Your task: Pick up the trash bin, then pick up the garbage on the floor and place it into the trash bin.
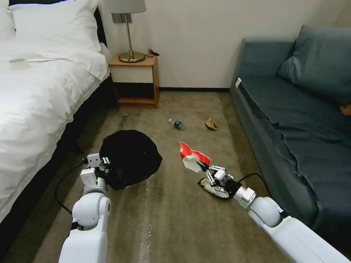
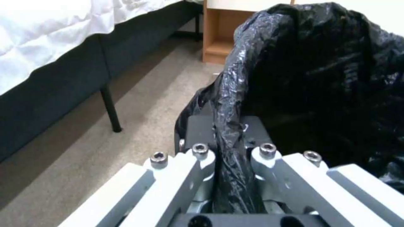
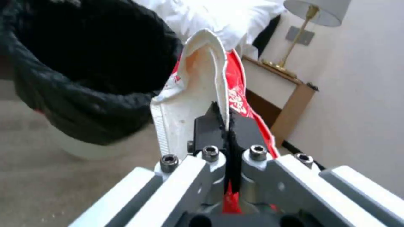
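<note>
The trash bin [image 1: 129,157], lined with a crinkled black bag, is on the left, and my left gripper [image 1: 105,165] is shut on its near rim. In the left wrist view the fingers [image 2: 202,126] pinch the bag-covered rim [image 2: 229,94]. My right gripper [image 1: 203,168] is shut on the red-and-white wrapper [image 1: 193,155], held above the carpet to the right of the bin. The right wrist view shows the wrapper [image 3: 198,82] upright between the pads [image 3: 208,127], with the bin's open mouth [image 3: 84,56] beyond. On the floor lie a dark-and-yellow wrapper [image 1: 211,188], a small bottle [image 1: 177,124] and crumpled brown paper [image 1: 211,123].
A white bed [image 1: 40,91] borders the left side. A wooden nightstand [image 1: 135,80] with a brass lamp [image 1: 129,36] stands against the far wall. A grey-blue sofa [image 1: 292,109] runs along the right. Open carpet [image 1: 164,219] lies between them.
</note>
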### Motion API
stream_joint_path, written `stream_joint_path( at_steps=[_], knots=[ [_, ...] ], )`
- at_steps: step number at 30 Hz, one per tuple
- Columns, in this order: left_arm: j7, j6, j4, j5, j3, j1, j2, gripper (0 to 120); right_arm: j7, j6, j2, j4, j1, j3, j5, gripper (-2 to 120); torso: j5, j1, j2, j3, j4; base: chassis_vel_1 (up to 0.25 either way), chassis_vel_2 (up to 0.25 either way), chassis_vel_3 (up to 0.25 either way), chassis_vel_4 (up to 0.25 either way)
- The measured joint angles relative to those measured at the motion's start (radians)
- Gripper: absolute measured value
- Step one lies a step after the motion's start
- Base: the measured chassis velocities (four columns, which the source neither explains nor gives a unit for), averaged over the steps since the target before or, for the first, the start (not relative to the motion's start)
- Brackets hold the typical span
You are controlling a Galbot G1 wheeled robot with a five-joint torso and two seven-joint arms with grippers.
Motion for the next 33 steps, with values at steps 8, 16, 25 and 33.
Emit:
stream_joint_path(
  at_steps=[8, 16, 25, 33],
  knots=[
    [-0.002, 0.001, 0.011, 0.004, 0.004, -0.004, -0.002, 5, 0.01, -0.006, 0.003, 0.023, 0.014, -0.027, 0.0, 0, -0.0001, 0.0, 0.0, 0.0, -0.0001, 0.0, 0.0, 0.0, 0.0],
    [0.006, -0.025, 0.011, 0.015, 0.004, 0.01, -0.016, 5, 0.055, -0.047, 0.032, 0.06, 0.1, -0.142, 0.008, 0, 0.0, 0.0, 0.0, 0.0, 0.0001, 0.0, 0.0, 0.0, 0.0],
    [0.007, -0.02, 0.006, 0.029, 0.011, -0.003, -0.022, 5, 0.082, -0.055, 0.049, 0.056, 0.148, -0.194, 0.013, 0, 0.0, 0.0, 0.0, 0.0, 0.0, 0.0, 0.0, 0.0, 0.0],
    [0.007, -0.02, 0.02, 0.039, 0.021, -0.014, -0.033, 5, 0.105, -0.062, 0.071, 0.043, 0.195, -0.247, 0.014, 0, -0.0001, 0.0, 0.0, 0.0, -0.0001, 0.0, 0.0, 0.0, 0.0]
  ],
)
